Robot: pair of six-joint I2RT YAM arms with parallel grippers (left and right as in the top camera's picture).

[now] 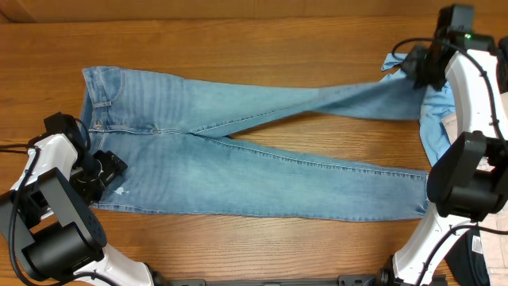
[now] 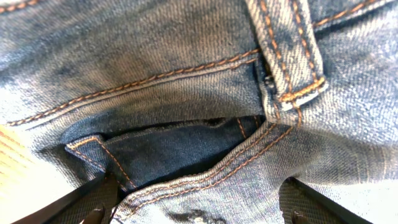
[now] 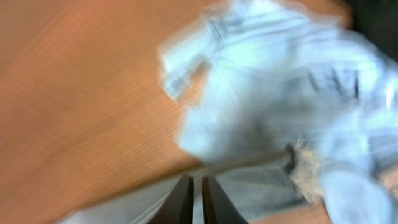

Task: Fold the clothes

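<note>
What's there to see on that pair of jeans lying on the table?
The jeans are light-wash blue denim with orange stitching, a belt loop at the waistband and a frayed hem. They lie mostly flat on the wooden table, waist by the left arm, legs spread in a V. The left gripper hovers over a pocket, open; the right gripper sits at the upper leg's end.

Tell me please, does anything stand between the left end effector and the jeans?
Nothing visible does. The open left end effector hovers directly at the waist end of the jeans, and its camera shows only their denim ahead.
</note>
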